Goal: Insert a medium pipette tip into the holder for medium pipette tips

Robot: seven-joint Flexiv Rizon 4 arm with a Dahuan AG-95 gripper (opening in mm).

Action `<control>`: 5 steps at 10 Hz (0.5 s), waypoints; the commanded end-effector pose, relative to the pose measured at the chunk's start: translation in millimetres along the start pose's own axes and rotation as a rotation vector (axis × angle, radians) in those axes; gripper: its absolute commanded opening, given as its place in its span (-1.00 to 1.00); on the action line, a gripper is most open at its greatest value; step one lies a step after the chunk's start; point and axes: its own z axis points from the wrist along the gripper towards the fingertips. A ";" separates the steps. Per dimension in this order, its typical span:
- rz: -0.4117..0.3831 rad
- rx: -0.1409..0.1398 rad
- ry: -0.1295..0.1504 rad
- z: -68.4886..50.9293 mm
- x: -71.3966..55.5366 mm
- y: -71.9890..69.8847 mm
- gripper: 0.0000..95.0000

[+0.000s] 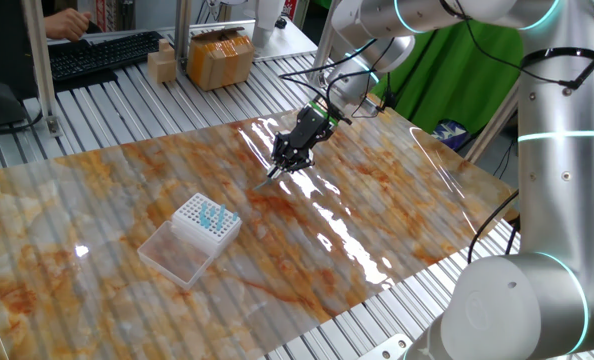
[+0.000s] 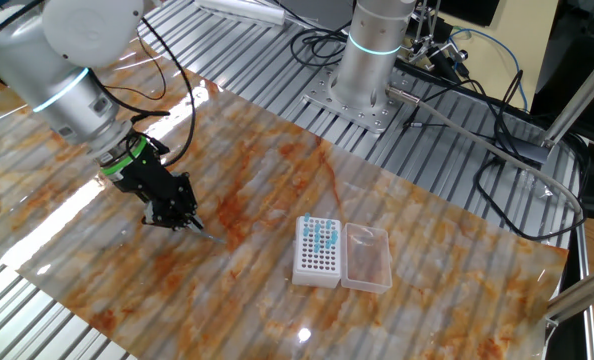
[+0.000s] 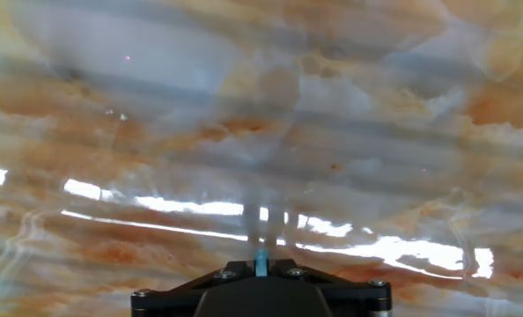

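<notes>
End effector closed on the medium pipette tip, its point slanting down toward the marbled worktop, white holder for medium pipette tips well apart with teal tips standing in it, clear lid attached alongside, no legible writing anywhere

A marbled orange-and-white sheet covers the ribbed metal desk. At the far edge sit a black keyboard, a cardboard box and a small wooden block. Green cloth hangs behind
</notes>
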 end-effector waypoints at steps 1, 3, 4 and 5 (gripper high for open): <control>-0.018 -0.004 -0.015 -3.7 3.7 0.5 -1.00; -0.034 -0.013 -0.041 -7.5 11.8 2.0 -1.00; -0.044 -0.014 -0.070 -9.3 18.7 3.5 -1.00; -0.050 -0.010 -0.103 -10.2 28.6 5.7 -1.00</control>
